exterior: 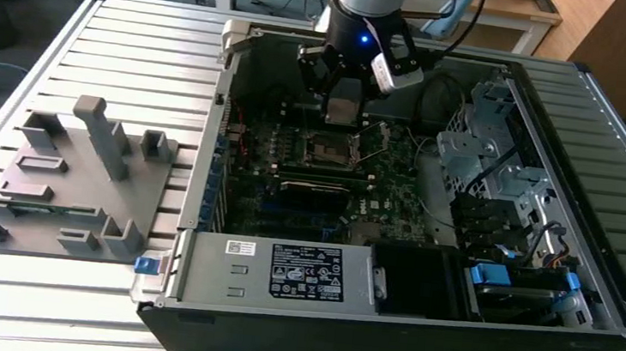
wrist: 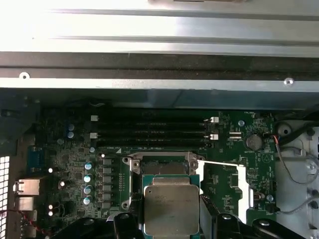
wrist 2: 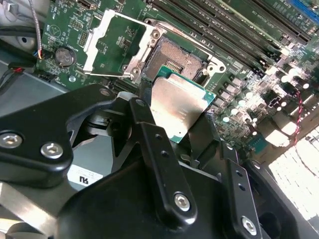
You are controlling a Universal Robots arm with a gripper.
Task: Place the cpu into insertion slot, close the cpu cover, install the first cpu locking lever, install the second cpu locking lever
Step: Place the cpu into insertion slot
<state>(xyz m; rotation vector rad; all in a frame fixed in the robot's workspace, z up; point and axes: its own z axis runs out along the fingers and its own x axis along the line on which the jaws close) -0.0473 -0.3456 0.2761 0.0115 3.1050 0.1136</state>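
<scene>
While my gripper [wrist 2: 177, 115] pinched the cpu [wrist: 171, 209] by opposite edges, the bare insertion slot [wrist 2: 175, 59] lay just beyond its fingertips, below the chip, with the cpu cover [wrist 2: 142, 47] folded open beside it.
</scene>
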